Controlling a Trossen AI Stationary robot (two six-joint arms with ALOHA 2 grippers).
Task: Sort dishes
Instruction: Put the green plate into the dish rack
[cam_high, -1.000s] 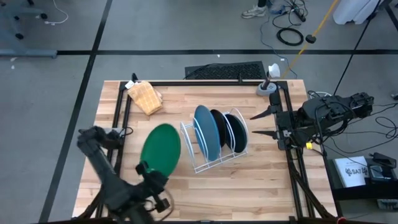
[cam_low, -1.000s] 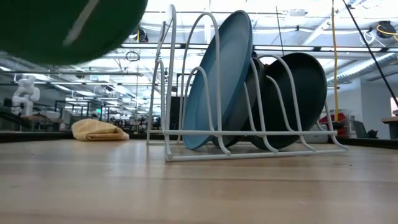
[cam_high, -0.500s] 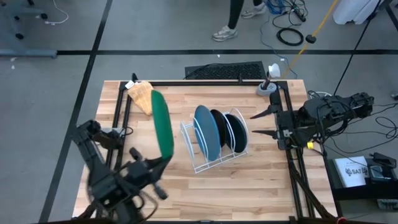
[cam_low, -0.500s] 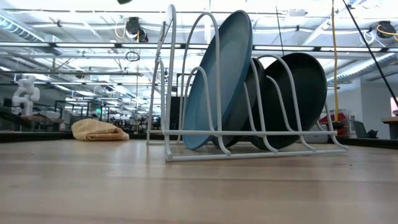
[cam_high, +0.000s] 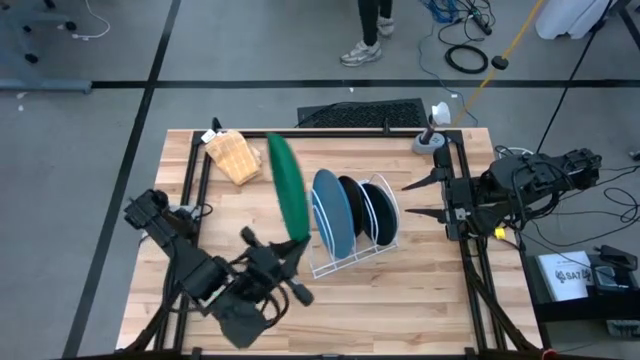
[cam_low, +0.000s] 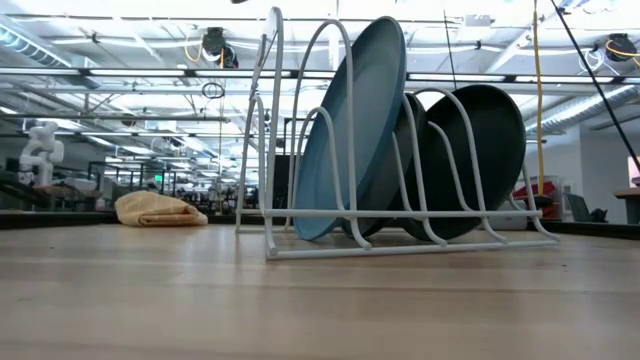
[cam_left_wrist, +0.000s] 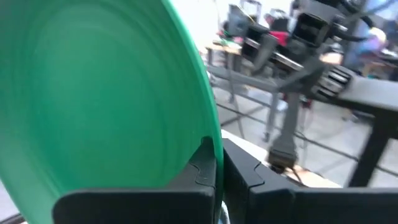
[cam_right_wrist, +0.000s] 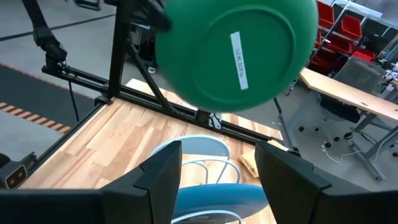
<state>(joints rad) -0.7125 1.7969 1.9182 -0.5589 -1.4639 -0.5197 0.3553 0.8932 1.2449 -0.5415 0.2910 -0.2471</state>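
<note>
now left tool (cam_high: 296, 243) grips green plate (cam_high: 289, 189) upright beside rack (cam_high: 352, 255).

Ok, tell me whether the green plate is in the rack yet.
Not yet. The green plate is held on edge, off the table, by the left pincer, beside the white rack.

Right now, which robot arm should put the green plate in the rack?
The left. Its gripper already holds the green plate upright by the rim, just beside the white rack. The right gripper waits open and empty at the table's right edge.
</note>
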